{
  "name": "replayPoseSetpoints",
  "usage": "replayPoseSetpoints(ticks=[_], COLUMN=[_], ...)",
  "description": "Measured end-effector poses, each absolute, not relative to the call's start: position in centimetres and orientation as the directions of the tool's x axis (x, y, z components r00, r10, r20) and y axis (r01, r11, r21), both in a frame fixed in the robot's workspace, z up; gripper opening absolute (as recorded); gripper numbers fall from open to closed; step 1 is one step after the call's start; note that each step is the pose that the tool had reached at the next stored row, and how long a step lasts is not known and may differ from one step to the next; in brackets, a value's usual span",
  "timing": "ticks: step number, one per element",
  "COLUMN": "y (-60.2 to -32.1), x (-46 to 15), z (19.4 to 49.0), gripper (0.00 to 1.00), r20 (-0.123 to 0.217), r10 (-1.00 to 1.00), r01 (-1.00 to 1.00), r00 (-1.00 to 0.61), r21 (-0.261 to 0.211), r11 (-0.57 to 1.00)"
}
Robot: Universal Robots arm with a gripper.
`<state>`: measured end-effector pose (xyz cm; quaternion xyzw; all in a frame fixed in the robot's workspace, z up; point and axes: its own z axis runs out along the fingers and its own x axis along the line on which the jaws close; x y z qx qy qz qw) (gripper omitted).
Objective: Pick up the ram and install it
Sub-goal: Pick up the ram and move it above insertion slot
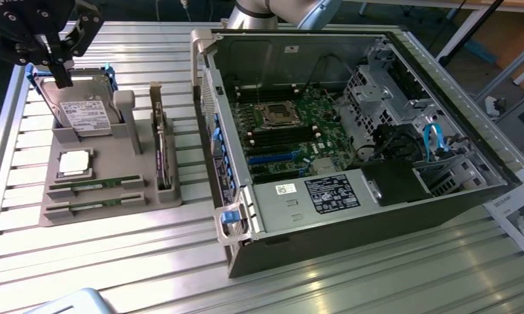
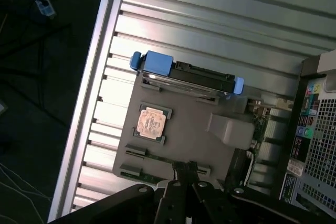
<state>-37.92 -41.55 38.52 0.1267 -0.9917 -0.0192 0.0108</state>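
Note:
Two rams, slim green strips, lie in slots at the near end of the grey holder [image 1: 122, 160]: one ram [image 1: 96, 184] and a second ram [image 1: 94, 204] just in front of it. In the wrist view a ram [image 2: 152, 157] lies just ahead of my fingertips. My gripper [image 1: 63, 80] hangs at the exterior view's upper left, high above the nearer part of the holder, by the rams and processor. Its black fingers [image 2: 181, 174] are shut together with nothing between them.
The holder also carries a square silver processor [image 1: 75, 162] and an upright card [image 1: 161, 150]. An open computer case [image 1: 436, 196] with its motherboard [image 1: 288, 131] lies at the exterior view's right. The slatted metal table [image 1: 113, 261] ends in a dark drop beyond the holder.

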Motion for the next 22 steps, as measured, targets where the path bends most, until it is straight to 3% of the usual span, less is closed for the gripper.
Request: replayPoseSetpoints(ticks=[22], y=[-41.57], x=[-37.92], z=[38.53], gripper=[0.10], r20=[0.016], r10=[-0.527], r01=[-0.526], r00=[-0.850], r21=[0.041], r11=[0.849])
